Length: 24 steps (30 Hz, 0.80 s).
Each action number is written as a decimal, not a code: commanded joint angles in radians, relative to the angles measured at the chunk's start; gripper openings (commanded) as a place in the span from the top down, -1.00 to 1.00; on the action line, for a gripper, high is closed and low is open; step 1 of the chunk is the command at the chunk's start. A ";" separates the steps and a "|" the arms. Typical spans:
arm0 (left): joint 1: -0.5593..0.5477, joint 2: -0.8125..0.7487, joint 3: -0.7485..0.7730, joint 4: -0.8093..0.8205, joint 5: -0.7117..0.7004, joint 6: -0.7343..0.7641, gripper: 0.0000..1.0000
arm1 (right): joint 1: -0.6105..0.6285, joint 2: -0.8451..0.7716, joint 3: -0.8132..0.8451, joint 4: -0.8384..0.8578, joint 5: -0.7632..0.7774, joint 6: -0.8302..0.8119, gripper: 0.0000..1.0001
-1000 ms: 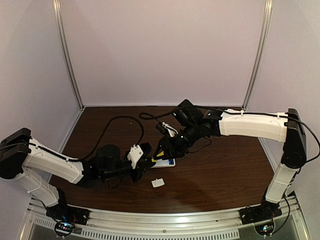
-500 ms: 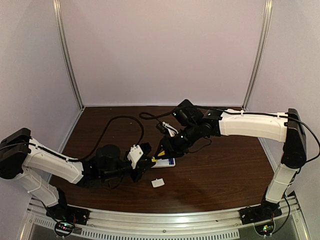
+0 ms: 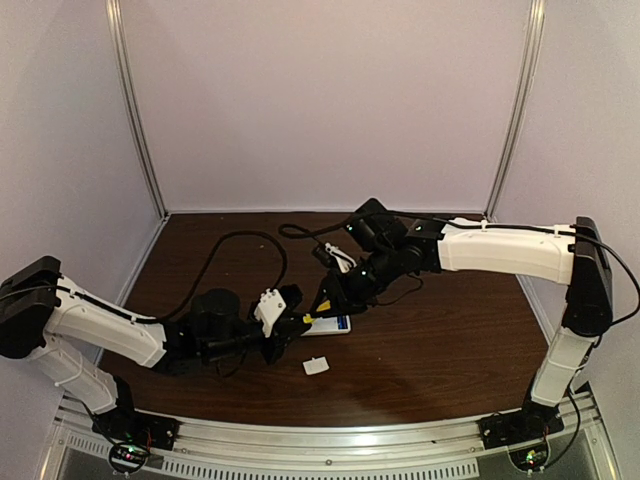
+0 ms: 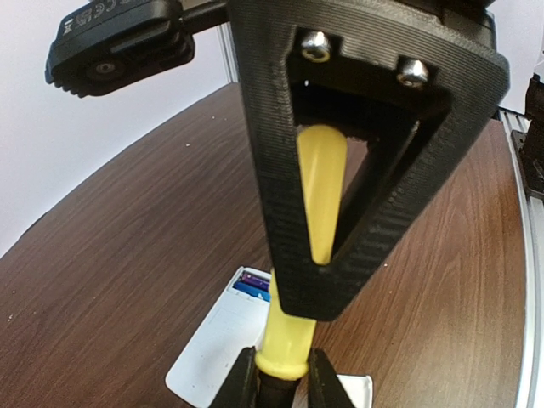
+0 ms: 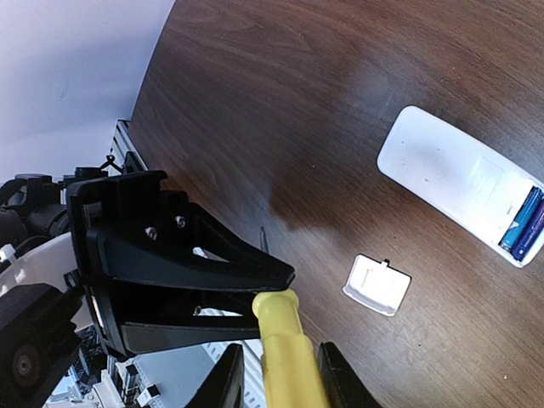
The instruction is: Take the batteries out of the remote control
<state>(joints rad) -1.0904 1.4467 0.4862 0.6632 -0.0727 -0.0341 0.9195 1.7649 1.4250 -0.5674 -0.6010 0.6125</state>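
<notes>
Yellow screwdriver handle (image 5: 287, 344) sits between both pincers at the bottom centre of each wrist view, probably a handover before prying. The left gripper (image 4: 283, 384) pinches it narrowly. I cannot tell whether the right gripper (image 5: 280, 378) grips or merely flanks it. Both batteries (image 5: 520, 228) lie seated in the remote control (image 5: 450, 178), clipped by the right edge, with the cover (image 5: 376, 283) off. Only the blade's tip shows.

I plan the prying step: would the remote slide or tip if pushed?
The remote looks flat and thin, lying unheld on the smooth table, so it probably slides rather than tips. It is likely light, heavier at the end holding the batteries.
</notes>
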 commanded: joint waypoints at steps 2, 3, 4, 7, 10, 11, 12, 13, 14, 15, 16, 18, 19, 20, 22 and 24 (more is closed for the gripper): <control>-0.006 -0.020 0.011 0.033 -0.006 0.008 1.00 | -0.005 0.020 0.016 0.020 0.011 -0.001 0.44; -0.006 -0.019 0.011 0.033 -0.006 0.008 1.00 | -0.005 0.021 0.014 0.021 0.010 -0.002 0.45; -0.006 -0.019 0.011 0.032 -0.006 0.008 1.00 | -0.005 0.021 0.013 0.021 0.009 -0.002 0.46; -0.006 -0.020 0.011 0.033 -0.007 0.008 1.00 | -0.005 0.025 0.007 0.023 0.008 -0.003 0.58; -0.006 -0.021 0.011 0.032 -0.008 0.008 1.00 | -0.005 0.022 0.001 0.028 0.006 -0.003 0.70; -0.006 -0.021 0.010 0.033 -0.010 0.008 1.00 | -0.005 0.021 -0.001 0.030 0.004 -0.005 0.75; -0.006 -0.020 0.009 0.032 -0.011 0.008 1.00 | -0.005 0.021 -0.003 0.033 0.005 -0.005 0.83; -0.006 -0.023 0.009 0.032 -0.013 0.008 1.00 | -0.005 0.022 -0.006 0.036 0.006 -0.005 0.93; -0.006 -0.023 0.008 0.033 -0.015 0.008 1.00 | -0.005 0.023 -0.006 0.037 0.005 -0.006 1.00; -0.006 -0.026 0.006 0.035 -0.016 0.008 1.00 | -0.005 0.024 -0.006 0.037 0.005 -0.009 1.00; -0.006 -0.028 0.004 0.036 -0.020 0.007 1.00 | -0.005 0.024 -0.009 0.038 0.004 -0.010 1.00; -0.006 -0.034 0.000 0.037 -0.029 0.003 0.94 | -0.005 0.014 -0.025 0.054 0.004 -0.011 1.00; -0.006 -0.039 -0.005 0.041 -0.033 0.000 0.83 | -0.004 0.004 -0.037 0.061 0.011 -0.013 1.00; -0.006 -0.046 -0.011 0.044 -0.033 -0.001 0.71 | -0.002 -0.009 -0.051 0.065 0.027 -0.017 1.00; -0.006 -0.058 -0.021 0.054 -0.029 -0.005 0.46 | 0.004 -0.041 -0.081 0.076 0.079 -0.027 1.00; -0.006 -0.066 -0.027 0.054 -0.048 -0.015 0.24 | 0.009 -0.079 -0.130 0.112 0.106 -0.028 1.00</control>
<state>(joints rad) -1.0904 1.4239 0.4740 0.6563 -0.0971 -0.0360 0.9237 1.7603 1.3773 -0.4862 -0.5835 0.6098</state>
